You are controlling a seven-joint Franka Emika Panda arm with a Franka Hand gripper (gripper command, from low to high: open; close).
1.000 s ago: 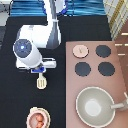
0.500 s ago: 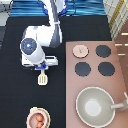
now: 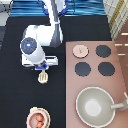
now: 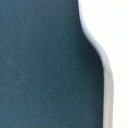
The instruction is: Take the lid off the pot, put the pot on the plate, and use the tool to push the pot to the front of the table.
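**Clerk:** Item one, your pincer: position and state?

**Arm:** My gripper (image 3: 42, 69), left of centre in the exterior view, low over the black table (image 3: 15, 100). It sits directly above the tool (image 3: 43, 76), a cream spatula whose slotted head pokes out just below my hand. My fingers are apart; whether they touch the spatula I cannot tell.

**Clerk:** Item two, the lid?

**Arm:** Pale pink disc with knob (image 3: 79, 50), off the pot, lying on the stove counter (image 3: 120, 75) at its upper left corner, where a burner would sit.

**Clerk:** Item three, the pot?

**Arm:** Small, pink-tan, reddish contents showing (image 3: 38, 119), lower left of the frame, near the exterior view's bottom edge. It rests on the plate (image 3: 46, 112), whose cream rim shows around it.

**Clerk:** Other stock?

**Arm:** Three black burners (image 3: 103, 51) on the counter; one large grey sink basin at lower right, tap at its right.

**Clerk:** Wrist camera?

**Arm:** A dark blue surface (image 4: 40, 65) with a curved white edge (image 4: 100, 55); nothing more to be made out
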